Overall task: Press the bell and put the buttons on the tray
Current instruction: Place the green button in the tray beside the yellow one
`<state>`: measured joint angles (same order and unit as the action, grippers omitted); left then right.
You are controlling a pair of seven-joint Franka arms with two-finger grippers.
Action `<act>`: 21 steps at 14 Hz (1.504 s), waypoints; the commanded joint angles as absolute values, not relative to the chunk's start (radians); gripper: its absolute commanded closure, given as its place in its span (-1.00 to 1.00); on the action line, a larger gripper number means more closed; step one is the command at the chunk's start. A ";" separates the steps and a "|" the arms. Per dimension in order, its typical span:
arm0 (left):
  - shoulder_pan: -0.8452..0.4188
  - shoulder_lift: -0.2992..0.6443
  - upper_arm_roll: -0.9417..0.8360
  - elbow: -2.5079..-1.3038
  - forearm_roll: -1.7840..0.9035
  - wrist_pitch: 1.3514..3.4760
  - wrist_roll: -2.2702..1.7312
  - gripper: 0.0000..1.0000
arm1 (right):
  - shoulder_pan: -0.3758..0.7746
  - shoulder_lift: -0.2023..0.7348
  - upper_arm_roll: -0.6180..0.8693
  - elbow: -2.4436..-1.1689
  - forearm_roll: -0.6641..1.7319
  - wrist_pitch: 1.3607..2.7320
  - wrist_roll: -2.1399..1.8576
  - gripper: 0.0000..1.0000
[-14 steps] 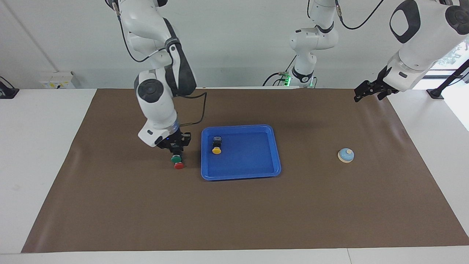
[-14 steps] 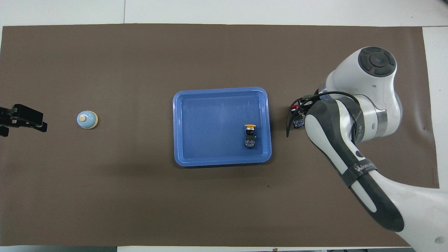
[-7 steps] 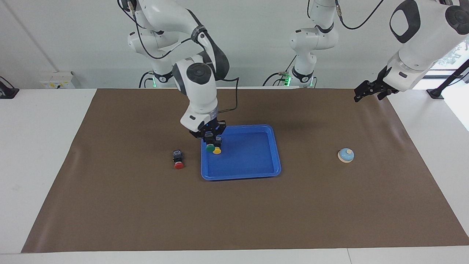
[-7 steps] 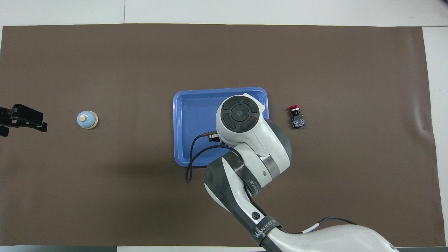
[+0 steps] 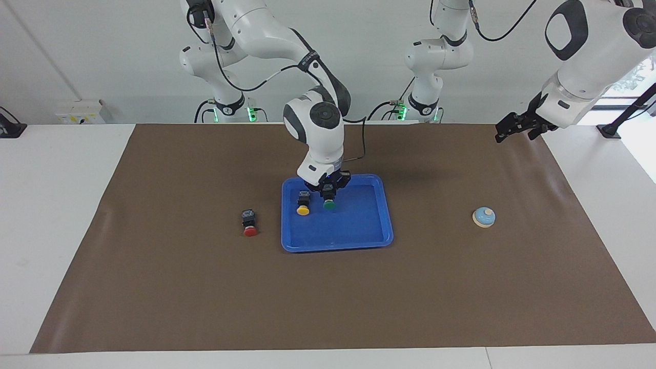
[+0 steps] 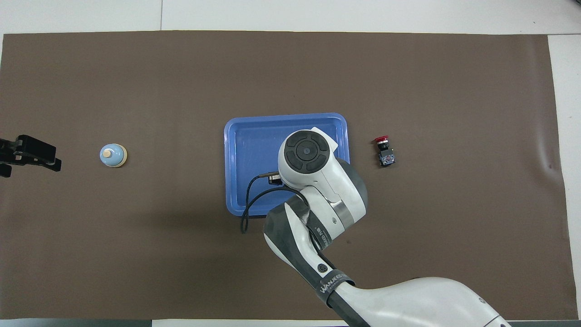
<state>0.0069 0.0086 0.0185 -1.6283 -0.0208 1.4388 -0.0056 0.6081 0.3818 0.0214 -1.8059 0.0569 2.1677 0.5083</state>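
The right claw [image 5: 328, 195] pinches the green button [image 5: 329, 204] low over the tray [image 5: 379, 228], just beside the yellow button [image 5: 303, 209], ready to set it down, while the left claw [image 5: 508, 129] waits spread.

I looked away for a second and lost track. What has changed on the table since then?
The right gripper, shut on the green button, lifted it from beside the red button and carried it over the tray, next to the yellow button. The red and yellow buttons, the bell and the waiting left gripper stayed put.
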 commanded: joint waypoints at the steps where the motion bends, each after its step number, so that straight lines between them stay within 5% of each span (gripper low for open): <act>1: -0.008 -0.008 0.031 -1.635 -0.026 1.436 -0.012 -1.00 | 0.624 0.387 0.018 -1.830 0.069 2.197 0.528 0.90; 6: -0.008 -0.008 0.031 -1.637 -0.026 1.436 -0.012 -1.00 | 0.624 0.380 0.018 -1.881 0.069 2.253 0.528 0.47; 7: -0.008 -0.008 0.031 -1.637 -0.026 1.436 -0.012 -1.00 | 0.624 0.379 0.018 -1.881 0.069 2.253 0.528 0.19; 9: -0.008 -0.008 0.031 -1.635 -0.026 1.436 -0.012 -1.00 | 0.626 0.377 0.018 -1.884 0.069 2.249 0.543 -0.79; 10: -0.008 -0.008 0.031 -1.637 -0.026 1.436 -0.012 -1.00 | 0.629 0.377 0.018 -1.875 0.069 2.238 0.563 -1.00; 14: -0.008 -0.008 0.031 -1.637 -0.026 1.436 -0.012 -1.00 | 0.556 0.355 0.008 -1.750 0.066 2.050 0.481 -1.00; 21: -0.008 -0.008 0.031 -1.635 -0.026 1.436 -0.012 -1.00 | 0.278 0.299 0.008 -1.853 0.055 2.051 0.151 -1.00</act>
<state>0.0067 0.0086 0.0185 -1.6283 -0.0208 1.4388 -0.0056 0.3312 0.3190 -0.0060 -1.7879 0.0561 2.0148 0.2130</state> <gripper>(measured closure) 0.000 0.000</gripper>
